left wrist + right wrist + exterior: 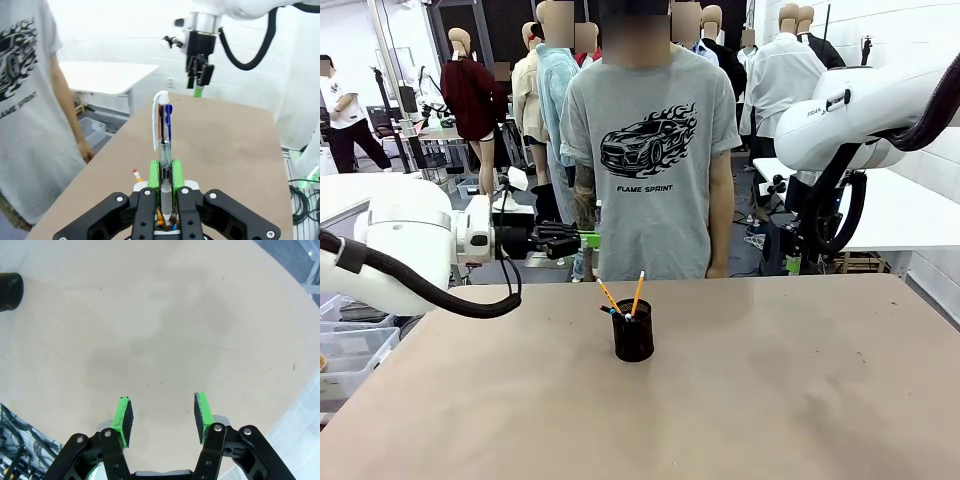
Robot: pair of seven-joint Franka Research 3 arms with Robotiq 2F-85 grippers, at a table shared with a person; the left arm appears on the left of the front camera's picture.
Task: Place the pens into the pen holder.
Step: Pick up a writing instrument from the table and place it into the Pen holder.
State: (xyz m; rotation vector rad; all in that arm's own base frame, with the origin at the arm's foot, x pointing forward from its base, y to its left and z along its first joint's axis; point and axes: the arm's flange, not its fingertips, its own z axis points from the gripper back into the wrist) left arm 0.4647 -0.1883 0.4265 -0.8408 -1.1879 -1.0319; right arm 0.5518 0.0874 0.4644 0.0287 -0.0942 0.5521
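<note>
- Front view: left gripper held level above the table's left side, fingers pointing across toward the table's right side. Pen holder sits below it and off to its right, well apart, near table centre.
- Two orange-yellow pencils and a dark pen stand in the holder, tips above the rim.
- Left wrist view: left gripper clamped tight on a silvery-white pen with a blue clip; pen sticks out past the pads. Pencil tip shows just beside the pads.
- Right wrist view: right gripper part open, nothing held, looking down on bare beige tabletop; holder far off, upper left.
- Surface: matte tan, faint smudges. Room: white walls, white side table, storage bins left.
</note>
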